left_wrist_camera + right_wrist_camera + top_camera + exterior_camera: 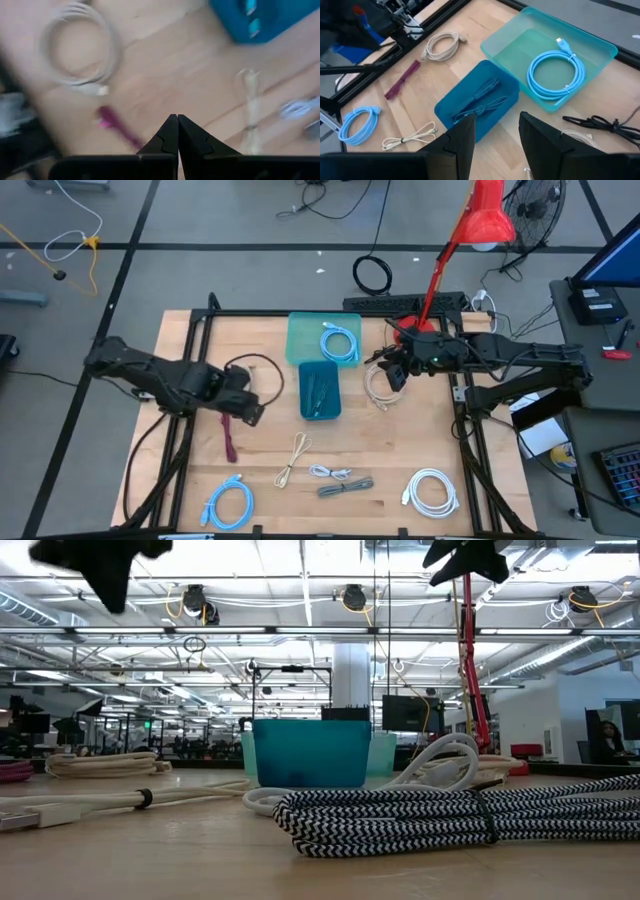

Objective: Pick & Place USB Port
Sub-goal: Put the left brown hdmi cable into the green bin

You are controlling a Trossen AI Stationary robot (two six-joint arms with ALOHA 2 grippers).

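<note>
Hovering between picks, the left gripper (177, 131) had its jaws pressed together, needing to spread over the next cable (230, 438); the right gripper (496, 136) waited, jaws spread.

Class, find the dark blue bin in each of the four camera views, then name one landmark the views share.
High view: dark blue bin at table centre, just below the light teal tray.
Low view: bin stands mid-picture, behind the striped cable.
Left wrist view: a corner of it at the upper right.
Right wrist view: bin at centre, holding dark cables.
Shared landmark: the teal tray adjoins it in the high and right wrist views.
</note>
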